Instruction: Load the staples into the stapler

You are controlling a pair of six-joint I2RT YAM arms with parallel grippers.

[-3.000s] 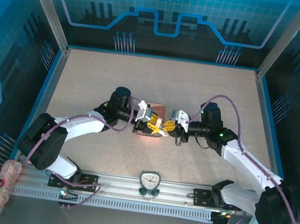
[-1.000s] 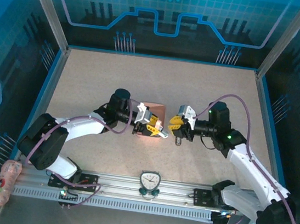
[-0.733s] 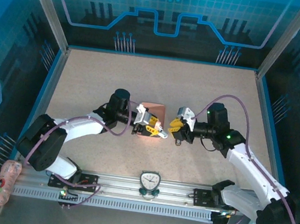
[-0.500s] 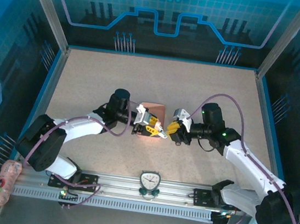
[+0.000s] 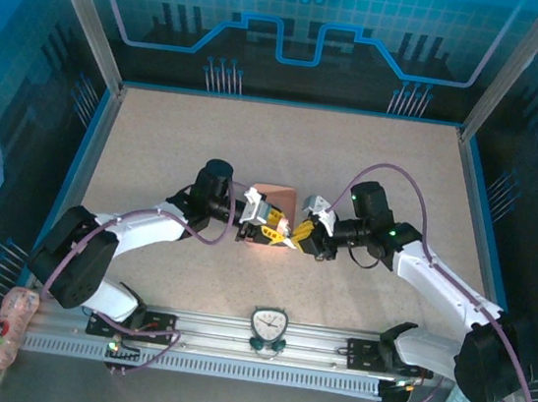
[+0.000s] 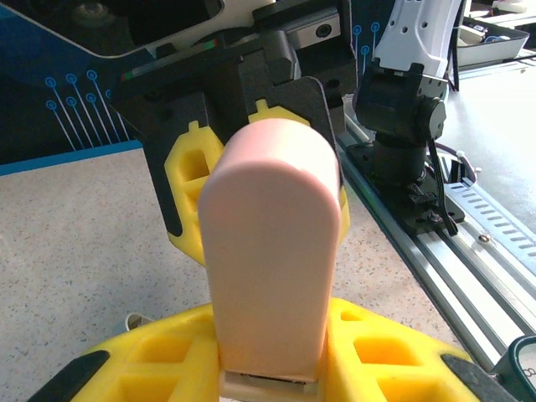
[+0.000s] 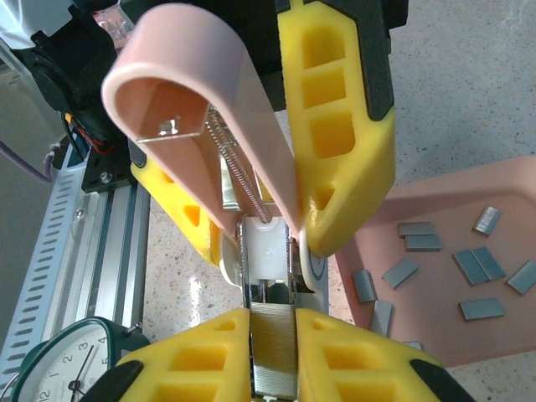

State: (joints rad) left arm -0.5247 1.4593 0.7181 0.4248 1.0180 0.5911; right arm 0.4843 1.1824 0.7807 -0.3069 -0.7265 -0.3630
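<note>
Staples (image 7: 476,265) lie loose as small flat grey rectangles, scattered at odd angles on the smooth floor of a shallow pink tray (image 7: 435,327) that sits on the speckled beige worktop (image 5: 285,154).

One more strip of staples (image 7: 274,352), finely ribbed dull metal, is pinched between the blocky yellow fingers of my right pincer (image 7: 274,322). The jaws are drawn in narrow on its two sides. Its far end points into the white channel at the base of the stapler (image 7: 201,92). I cannot tell whether it has entered.

That stapler is matte pink plastic with a rounded nose. Its lid is swung up and open, showing a thin coiled spring on a rod and a small shiny metal plate inside.

My left pincer (image 6: 270,373) grips the stapler by its base, a yellow honeycombed finger on each side. From that wrist the pink lid stands upright like a smooth rounded tab.

From above, both pincers meet nose to nose at the tray's right edge, ahead of a round white-faced dial (image 5: 269,325) on the ridged aluminium rail (image 5: 202,336).
</note>
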